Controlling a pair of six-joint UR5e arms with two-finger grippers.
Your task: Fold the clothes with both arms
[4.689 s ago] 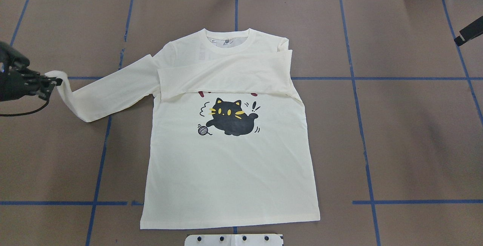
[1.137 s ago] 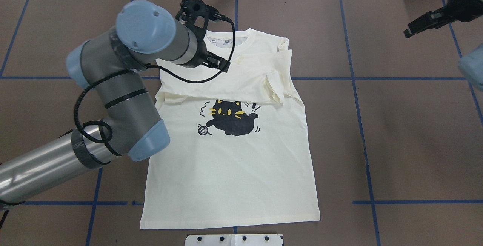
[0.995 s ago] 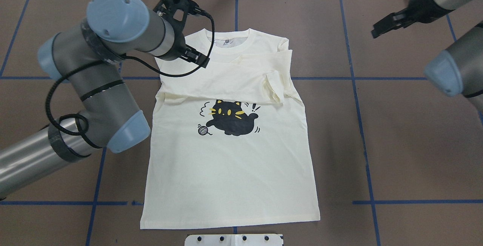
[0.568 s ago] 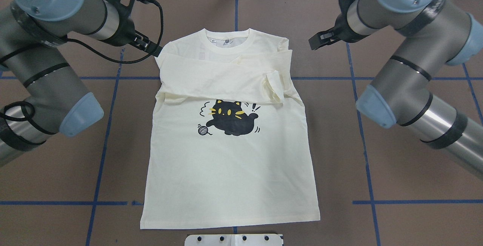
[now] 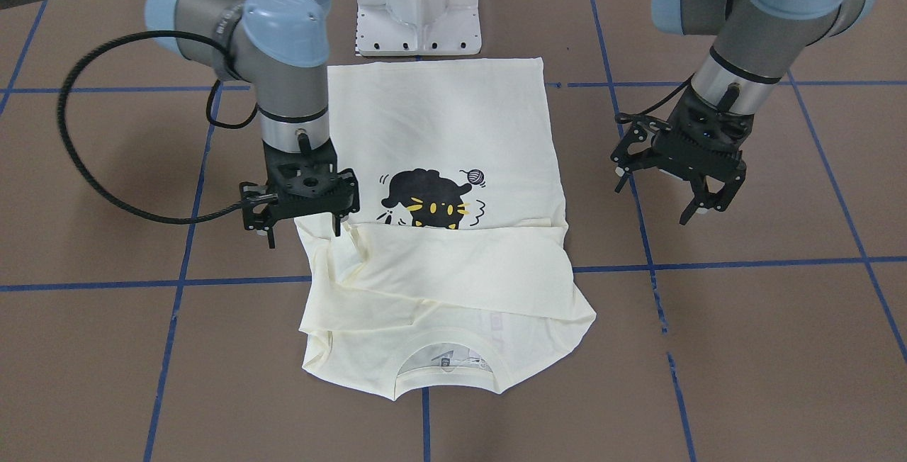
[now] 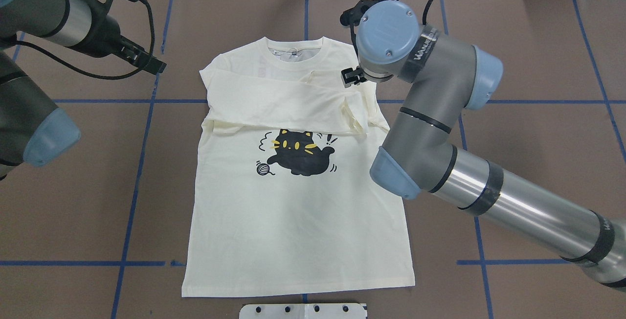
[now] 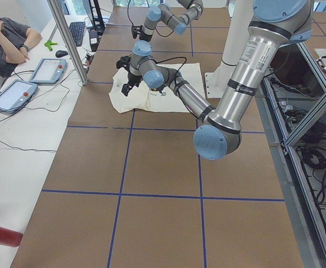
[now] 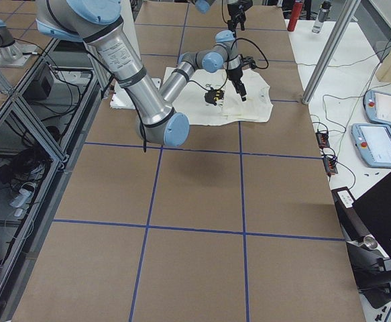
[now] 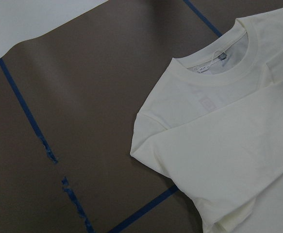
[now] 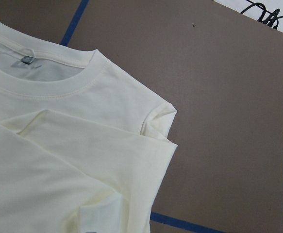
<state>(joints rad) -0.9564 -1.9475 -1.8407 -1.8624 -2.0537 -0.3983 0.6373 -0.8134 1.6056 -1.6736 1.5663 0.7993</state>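
The cream long-sleeved T-shirt [image 6: 293, 211] lies flat, cat print up, collar away from the robot, with both sleeves folded across the chest [image 5: 460, 263]. My left gripper [image 5: 660, 196] hangs open and empty over bare table, a short way off the shirt's left shoulder; in the overhead view it [image 6: 146, 62] is at the upper left. My right gripper [image 5: 303, 232] is open over the shirt's right shoulder edge, by the folded sleeve cuff [image 6: 354, 113], and holds nothing; the wrist mostly hides it from overhead. Both wrist views show collar and shoulder [image 9: 219, 126] [image 10: 58, 145], no fingers.
The brown table cover carries a grid of blue tape lines [image 6: 132, 182]. The white pedestal base [image 5: 418, 8] stands at the shirt's hem. A person [image 7: 6, 39] sits at a side table with tablets [image 7: 45, 70]. A red bottle [image 7: 0, 234] stands at that table's near end.
The left gripper laid the left sleeve across the chest, let go and drew back to the left. The right arm swung in from the right to the shirt's right shoulder.
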